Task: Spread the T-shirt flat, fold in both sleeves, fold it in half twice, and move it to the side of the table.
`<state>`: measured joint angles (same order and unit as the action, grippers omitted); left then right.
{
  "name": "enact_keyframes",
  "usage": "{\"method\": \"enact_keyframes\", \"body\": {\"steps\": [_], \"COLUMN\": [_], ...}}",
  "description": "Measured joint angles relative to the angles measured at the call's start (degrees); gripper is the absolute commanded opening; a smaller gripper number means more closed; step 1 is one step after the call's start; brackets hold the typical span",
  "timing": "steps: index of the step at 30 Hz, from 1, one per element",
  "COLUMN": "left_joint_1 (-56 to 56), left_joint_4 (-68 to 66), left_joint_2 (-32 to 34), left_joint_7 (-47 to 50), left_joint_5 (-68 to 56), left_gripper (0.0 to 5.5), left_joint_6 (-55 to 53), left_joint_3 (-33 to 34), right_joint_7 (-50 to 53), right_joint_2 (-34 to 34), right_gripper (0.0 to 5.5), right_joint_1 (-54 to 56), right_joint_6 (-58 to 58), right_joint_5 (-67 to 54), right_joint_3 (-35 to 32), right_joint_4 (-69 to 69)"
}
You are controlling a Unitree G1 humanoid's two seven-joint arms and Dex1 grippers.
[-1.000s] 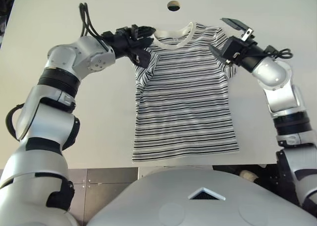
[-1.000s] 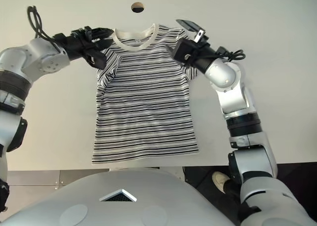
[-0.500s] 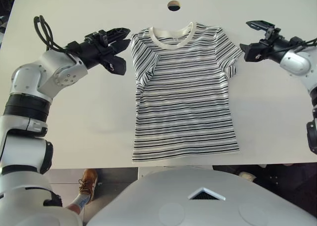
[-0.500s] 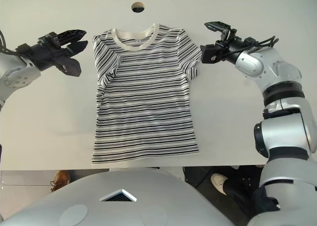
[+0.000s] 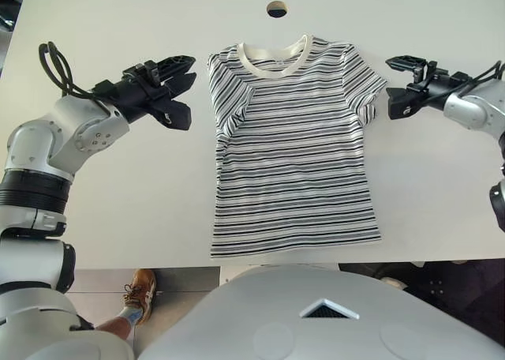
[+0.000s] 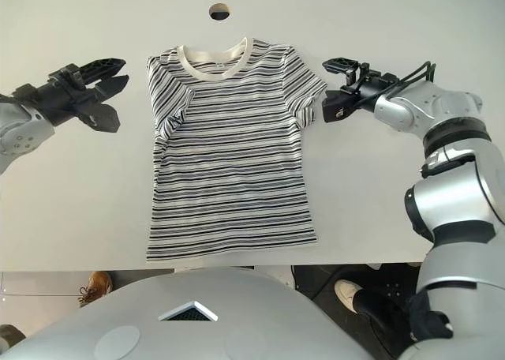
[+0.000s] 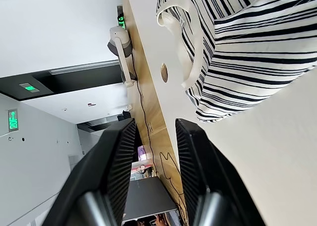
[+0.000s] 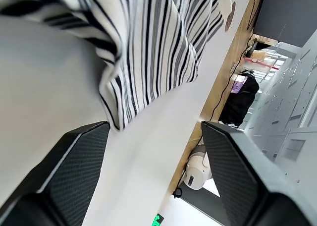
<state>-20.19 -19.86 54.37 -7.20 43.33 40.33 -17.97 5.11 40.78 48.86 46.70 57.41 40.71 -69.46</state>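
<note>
T-shirt (image 5: 292,155) flat on table (image 5: 118,202), left gripper (image 5: 188,91) part open beside one sleeve, right gripper (image 5: 393,88) wide beside other

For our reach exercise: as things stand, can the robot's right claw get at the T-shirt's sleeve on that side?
Probably yes: the right claw is open just beside that sleeve of the T-shirt, only bare table between them.
</note>
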Motion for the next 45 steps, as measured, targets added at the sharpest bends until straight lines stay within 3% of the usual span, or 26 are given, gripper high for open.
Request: {"method": "enact_keyframes", "body": {"steps": [13,30,45], "left_joint_1": [0.3,-0.72,0.38], "left_joint_4": [0.49,0.17,1.66], "left_joint_2": [-0.03,-0.67,-0.65], "left_joint_7": [-1.04,-1.14,-1.13], "left_joint_5": [0.01,0.05,0.04], "left_gripper": [1.5,1.53,1.53], "left_joint_6": [0.47,1.32,1.21], "left_joint_3": [0.67,0.32,0.45], "right_joint_7": [4.68,5.84,6.0], "right_joint_2": [-2.46,-4.28,-4.35], "right_gripper": [3.42,0.2,0.14], "right_joint_1": [-0.18,-1.01,-0.31], "right_joint_6": [-2.81,-4.41,-4.27], "right_joint_5": [0.86,0.68,0.81], "right_joint_3": [3.18,4.94,5.43], "right_joint_4": [-1.06,-2.62,-2.25]}}
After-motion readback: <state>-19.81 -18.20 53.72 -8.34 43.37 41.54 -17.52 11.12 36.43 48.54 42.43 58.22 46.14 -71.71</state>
